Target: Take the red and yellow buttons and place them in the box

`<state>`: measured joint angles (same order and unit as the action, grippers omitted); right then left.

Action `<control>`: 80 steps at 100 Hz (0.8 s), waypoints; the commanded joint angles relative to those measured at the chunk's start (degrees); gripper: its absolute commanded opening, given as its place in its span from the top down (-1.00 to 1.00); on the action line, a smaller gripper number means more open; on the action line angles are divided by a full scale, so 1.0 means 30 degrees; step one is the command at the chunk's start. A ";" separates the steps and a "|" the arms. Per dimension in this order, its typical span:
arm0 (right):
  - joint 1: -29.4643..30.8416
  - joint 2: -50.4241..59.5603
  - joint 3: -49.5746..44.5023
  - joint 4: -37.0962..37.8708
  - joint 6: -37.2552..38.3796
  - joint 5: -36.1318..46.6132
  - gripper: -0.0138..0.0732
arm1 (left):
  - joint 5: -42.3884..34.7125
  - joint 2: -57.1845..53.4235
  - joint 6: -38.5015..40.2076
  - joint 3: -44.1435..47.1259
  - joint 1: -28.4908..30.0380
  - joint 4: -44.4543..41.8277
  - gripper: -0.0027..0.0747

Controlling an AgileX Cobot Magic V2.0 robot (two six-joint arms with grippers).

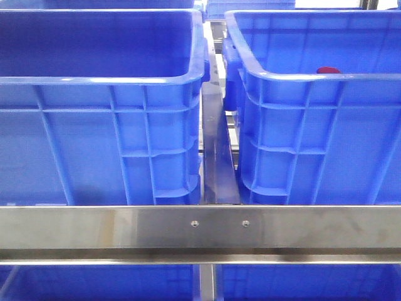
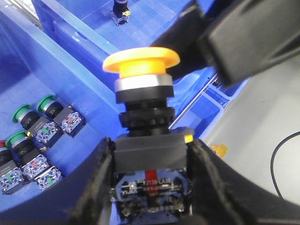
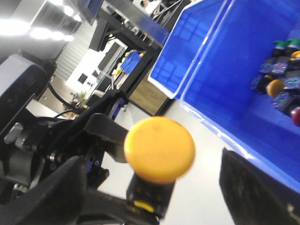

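Two dark fingers [image 2: 96,187] of the left gripper [image 2: 150,183] clamp the black base of the yellow button [image 2: 140,61], held above the blue box [image 2: 61,56]. The right gripper [image 3: 154,187] stands spread wide, nothing touching its fingers, beside that button. Green-capped buttons [image 2: 35,124] lie on the box's floor.

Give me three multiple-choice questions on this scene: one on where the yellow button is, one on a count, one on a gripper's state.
1. Where is the yellow button?
A. lying in a crate
B. in the left gripper
C. on the floor
2. How many green-capped buttons show in the left wrist view?
A. one
B. three
C. six
3. The right gripper is:
A. open
B. shut on the button
C. out of view

Answers: B, the fingers clamp its black base. B, three green caps lie in the blue crate. A, its fingers stand wide apart.
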<state>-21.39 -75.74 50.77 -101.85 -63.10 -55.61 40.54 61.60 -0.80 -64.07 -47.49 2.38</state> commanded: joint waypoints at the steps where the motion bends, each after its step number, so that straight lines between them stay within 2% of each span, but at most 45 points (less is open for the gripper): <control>1: -0.0375 -0.0090 0.1082 -0.2704 -0.0061 -0.0882 -0.68 | -0.1397 -0.0377 -0.0008 -0.0502 -0.0153 0.0174 0.98; 17: -0.0767 -0.0530 0.1661 -0.2704 -0.0061 -0.0925 -0.62 | -0.1397 -0.0377 -0.0008 -0.0502 -0.0153 0.0174 0.98; 24: -0.0767 -0.0528 0.1819 -0.2704 -0.0061 -0.0988 -0.45 | -0.1397 -0.0377 -0.0008 -0.0502 -0.0153 0.0174 0.98; 34: -0.0767 -0.0528 0.1951 -0.2704 -0.0061 -0.1103 -0.06 | -0.1397 -0.0377 -0.0008 -0.0502 -0.0153 0.0174 0.98; 44: -0.0767 -0.0528 0.1970 -0.2704 -0.0061 -0.1195 0.24 | -0.1397 -0.0377 -0.0008 -0.0502 -0.0153 0.0174 0.98; 57: -0.0767 -0.0528 0.1970 -0.2699 -0.0061 -0.1195 0.30 | -0.1397 -0.0377 -0.0008 -0.0502 -0.0153 0.0174 0.97; 68: -0.0767 -0.0528 0.1970 -0.2680 -0.0061 -0.1178 0.30 | -0.1247 -0.0377 -0.0008 -0.0502 -0.0153 0.0121 0.71; 76: -0.0767 -0.0528 0.1970 -0.2680 -0.0061 -0.1160 0.30 | -0.1216 -0.0377 0.0028 -0.0502 -0.0153 0.0121 0.31; 77: -0.0767 -0.0528 0.1970 -0.2680 -0.0079 -0.1160 0.30 | -0.1216 -0.0377 0.0028 -0.0502 -0.0153 0.0121 0.31; 80: -0.0767 -0.0528 0.1970 -0.2680 -0.0080 -0.1128 0.30 | -0.1205 -0.0377 0.0028 -0.0502 -0.0153 0.0121 0.09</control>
<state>-23.62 -79.08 54.46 -101.36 -63.00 -55.30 40.29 61.45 -0.80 -64.07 -47.49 2.38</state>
